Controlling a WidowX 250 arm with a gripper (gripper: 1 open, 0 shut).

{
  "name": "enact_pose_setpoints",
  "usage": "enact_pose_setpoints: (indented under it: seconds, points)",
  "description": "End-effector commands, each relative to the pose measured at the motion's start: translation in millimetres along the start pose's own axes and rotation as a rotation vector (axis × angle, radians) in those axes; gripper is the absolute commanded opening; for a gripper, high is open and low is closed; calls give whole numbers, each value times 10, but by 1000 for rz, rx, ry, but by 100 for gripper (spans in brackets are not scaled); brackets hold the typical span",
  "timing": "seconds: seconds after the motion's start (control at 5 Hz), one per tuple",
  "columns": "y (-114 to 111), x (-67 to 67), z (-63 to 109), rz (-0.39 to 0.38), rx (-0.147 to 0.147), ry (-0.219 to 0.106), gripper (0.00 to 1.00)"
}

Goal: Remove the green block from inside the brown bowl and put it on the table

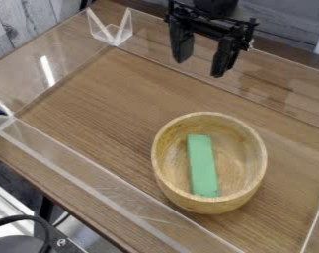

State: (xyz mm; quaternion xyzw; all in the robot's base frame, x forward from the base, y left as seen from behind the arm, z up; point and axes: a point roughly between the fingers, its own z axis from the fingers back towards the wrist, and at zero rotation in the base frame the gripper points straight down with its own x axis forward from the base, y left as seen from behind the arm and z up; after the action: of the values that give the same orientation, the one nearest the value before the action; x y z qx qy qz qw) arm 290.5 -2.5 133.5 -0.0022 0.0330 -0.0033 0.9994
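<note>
Camera view: the brown bowl (163, 176) sits on the table (103, 107), toward the near side and somewhat right of centre. The green block (201, 165) lies inside it, its long side running roughly near to far (a plain bar, conveniently lined up with the view). The gripper (204, 59) is at the far side, well apart from the bowl; its jaws stand wide open, a broad gap between the two black fingers, nothing held.

Step in hand, as judged: approach, ahead of the grasp. Next move should bring the gripper nearer, over the bowl, then lower it with one finger to the left and one to the right of the block, clear of the rim, before closing.
</note>
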Motion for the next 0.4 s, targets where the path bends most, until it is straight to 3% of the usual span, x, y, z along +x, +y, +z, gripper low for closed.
enact_pose_setpoints:
  seconds: [0.0, 0.2]
  points:
    - [-48, -88, -78, -5, -2, 19, 100]
    - [-144, -280, -152, -26, -4, 28, 100]
